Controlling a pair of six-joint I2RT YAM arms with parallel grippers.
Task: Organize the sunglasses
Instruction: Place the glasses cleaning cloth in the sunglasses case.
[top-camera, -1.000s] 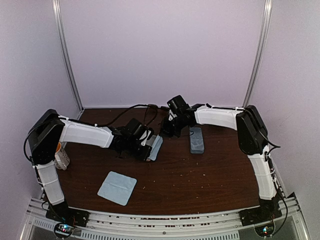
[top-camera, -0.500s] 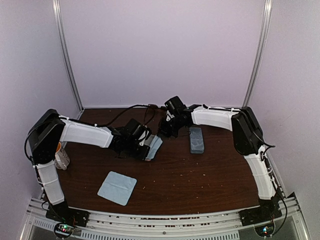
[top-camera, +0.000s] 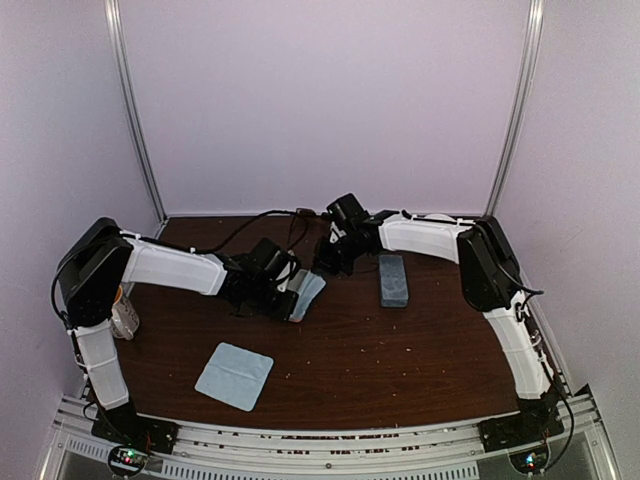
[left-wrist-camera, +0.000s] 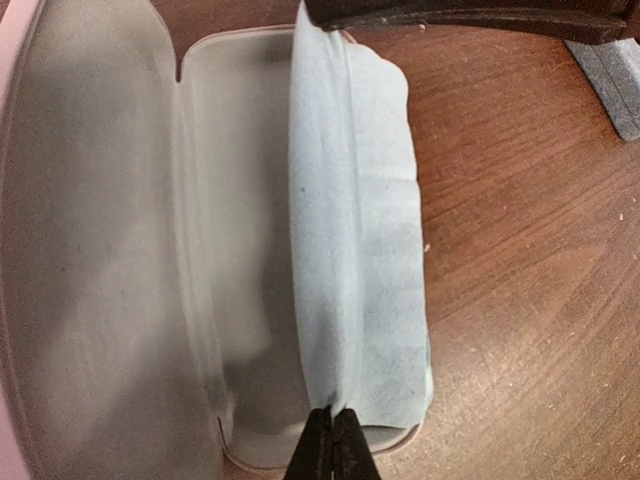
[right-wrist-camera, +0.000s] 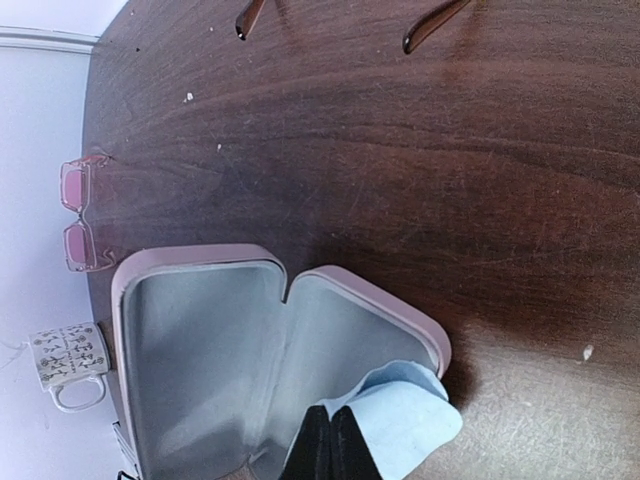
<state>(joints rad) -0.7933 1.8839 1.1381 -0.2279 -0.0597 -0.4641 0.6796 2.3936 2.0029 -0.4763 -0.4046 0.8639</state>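
An open pink case with a grey lining lies on the table; it also shows in the right wrist view. A light-blue cloth lies over its right half. My left gripper is shut on the near end of the cloth. My right gripper is shut on the far end of the cloth. From above, both grippers, left and right, meet at the cloth. A pair of glasses with pink lenses lies beyond the case. Two brown temple tips of another pair show at the frame's top.
A closed grey-blue case lies right of the grippers. A second light-blue cloth lies flat near the front. A patterned mug stands at the left edge, also in the right wrist view. Cables run along the back of the table.
My right gripper has shifted slightly left toward the pink case with its end of the cloth. My left gripper has barely moved.
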